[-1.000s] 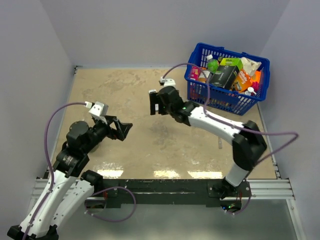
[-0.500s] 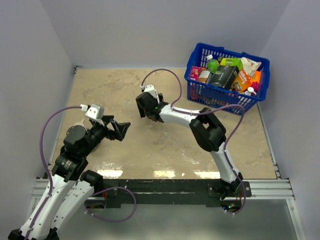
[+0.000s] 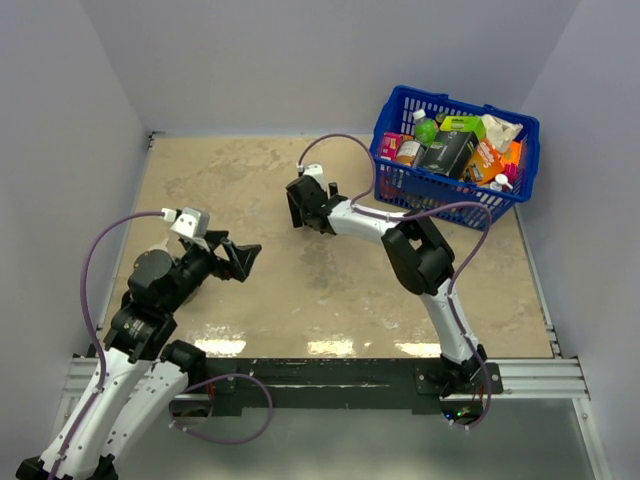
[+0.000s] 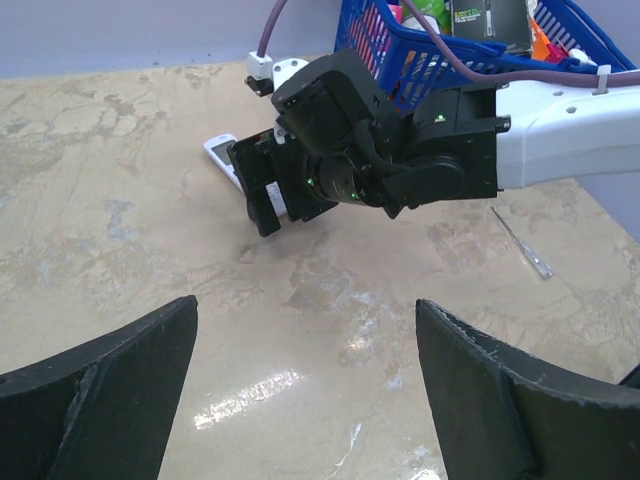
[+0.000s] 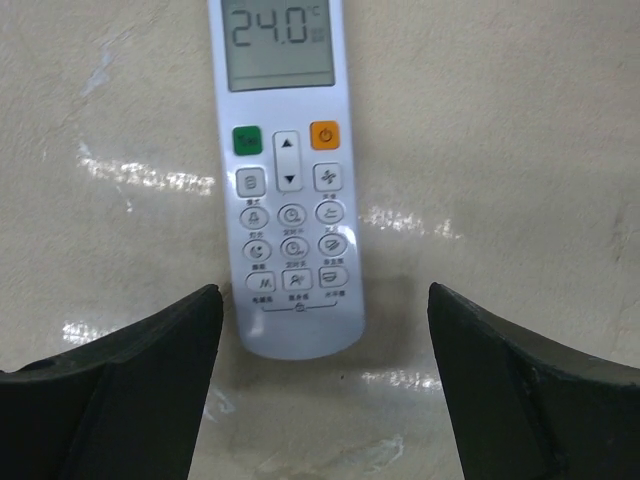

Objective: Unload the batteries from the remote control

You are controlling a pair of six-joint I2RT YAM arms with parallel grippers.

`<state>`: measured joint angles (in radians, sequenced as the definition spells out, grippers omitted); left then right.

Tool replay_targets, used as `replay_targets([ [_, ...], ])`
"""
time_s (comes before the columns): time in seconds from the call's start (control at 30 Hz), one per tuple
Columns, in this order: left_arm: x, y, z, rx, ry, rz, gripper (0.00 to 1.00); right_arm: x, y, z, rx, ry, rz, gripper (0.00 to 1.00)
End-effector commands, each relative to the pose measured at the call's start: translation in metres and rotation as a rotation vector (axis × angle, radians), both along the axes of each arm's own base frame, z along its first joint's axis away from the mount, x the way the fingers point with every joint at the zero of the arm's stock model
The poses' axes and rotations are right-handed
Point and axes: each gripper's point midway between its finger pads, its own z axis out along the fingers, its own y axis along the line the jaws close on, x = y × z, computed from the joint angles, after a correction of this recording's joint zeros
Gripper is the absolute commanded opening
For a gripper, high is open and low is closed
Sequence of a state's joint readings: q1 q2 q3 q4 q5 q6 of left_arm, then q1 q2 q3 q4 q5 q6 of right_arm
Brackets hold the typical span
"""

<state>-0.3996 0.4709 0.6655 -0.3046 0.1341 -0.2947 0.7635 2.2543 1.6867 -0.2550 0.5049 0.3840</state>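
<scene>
1. locating the remote control [image 5: 285,180] comes first: it lies flat on the table [image 3: 230,190], screen and buttons up, the display reading 24.0.
2. check the right gripper [image 5: 322,300]. it hangs directly above the remote's lower end, with its jaws spread wide and one finger on either side of the remote. neither finger touches it, and the gripper carries nothing.
3. check the left gripper [image 4: 305,305]. it sits to the left of the remote and nearer the arm bases, clear of it and aimed toward it. its jaws are also spread, with nothing between them.
4. the batteries are not visible in any view. with the button face up, the bay would be on the underside against the table. you cannot confirm from here whether a cover is fitted.
5. other items: a blue basket [image 3: 440,200] of packaged goods stands beyond the remote to the right. a thin metal tool [image 4: 520,242] lies right of the remote, well apart from it.
6. step in hand, as judged: this is the approach for the first grasp. no part of the unloading is done yet.
7. next move, as judged:
   - lower the right gripper until its fingers bracket the remote's long edges.
   - close across the narrow width, lift, and turn the remote bay side up.
   - the remote is thin and lies flat, so bring the fingers down almost to the table or they may slip off the edges.
</scene>
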Motion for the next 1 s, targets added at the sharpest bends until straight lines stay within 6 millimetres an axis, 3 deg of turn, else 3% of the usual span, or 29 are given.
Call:
replay_targets([
  [0.0,0.003,-0.001,0.01,-0.003,-0.043,-0.003,0.93,0.012,0.005,0.001,0.067,-0.01,0.007,0.84],
  [0.4,0.007,0.0,0.007,0.006,-0.033,0.013,0.93,0.01,0.015,-0.006,0.102,-0.002,0.086,0.67],
  [0.5,0.007,0.0,0.006,0.009,-0.026,0.013,0.93,0.009,0.015,0.0,0.12,-0.013,0.096,0.59],
  [0.6,0.008,0.001,0.006,0.009,-0.029,0.02,0.93,0.001,0.017,0.001,0.129,-0.001,0.14,0.45],
  [0.67,0.009,0.002,0.004,0.012,-0.023,0.027,0.93,-0.007,0.01,0.007,0.131,-0.003,0.145,0.38],
  [0.8,0.011,0.003,0.001,0.018,-0.011,0.036,0.92,-0.027,-0.003,0.021,0.136,-0.006,0.15,0.34],
  [0.83,0.012,0.003,0.001,0.02,-0.008,0.039,0.92,-0.041,-0.012,0.01,0.119,0.024,0.153,0.33],
  [0.87,0.013,0.004,0.0,0.021,-0.005,0.048,0.92,-0.046,-0.015,0.025,0.143,0.005,0.148,0.32],
  [0.9,0.013,0.005,0.0,0.021,-0.005,0.05,0.92,-0.056,-0.013,0.027,0.153,0.005,0.157,0.31],
  [0.93,0.013,0.005,0.0,0.021,-0.005,0.053,0.92,-0.075,-0.022,0.013,0.142,0.045,0.17,0.31],
  [0.97,0.014,0.006,-0.001,0.019,-0.001,0.058,0.92,-0.083,-0.023,0.03,0.18,0.024,0.174,0.31],
])
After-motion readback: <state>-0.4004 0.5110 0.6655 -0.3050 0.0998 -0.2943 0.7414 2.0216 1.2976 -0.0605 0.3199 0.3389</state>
